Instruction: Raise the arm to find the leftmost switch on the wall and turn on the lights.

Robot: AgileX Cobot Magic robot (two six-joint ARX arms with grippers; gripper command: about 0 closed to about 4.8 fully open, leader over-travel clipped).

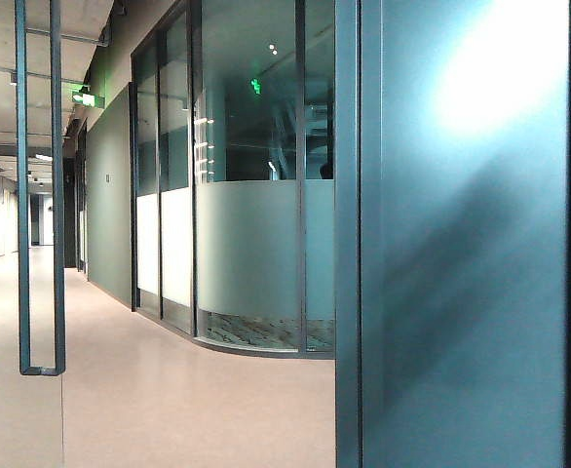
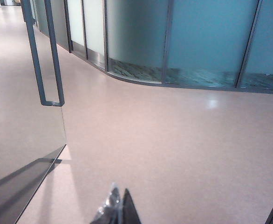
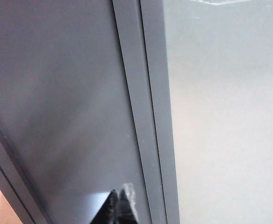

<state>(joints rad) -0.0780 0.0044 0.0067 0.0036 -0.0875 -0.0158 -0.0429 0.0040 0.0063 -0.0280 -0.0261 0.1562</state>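
Left gripper (image 2: 118,207): fingertips pressed together, holding nothing, hanging over bare pinkish floor (image 2: 174,149), with one glass door (image 2: 20,116) and its loop handle (image 2: 45,60) off to one side beyond the tips. Right gripper (image 3: 119,205): tips likewise clenched and empty, just in front of a grey panel (image 3: 57,93) beside one metal frame strip (image 3: 146,116) and one frosted pane (image 3: 225,116). Switch not visible in any view; neither gripper shows in the exterior view of the corridor.
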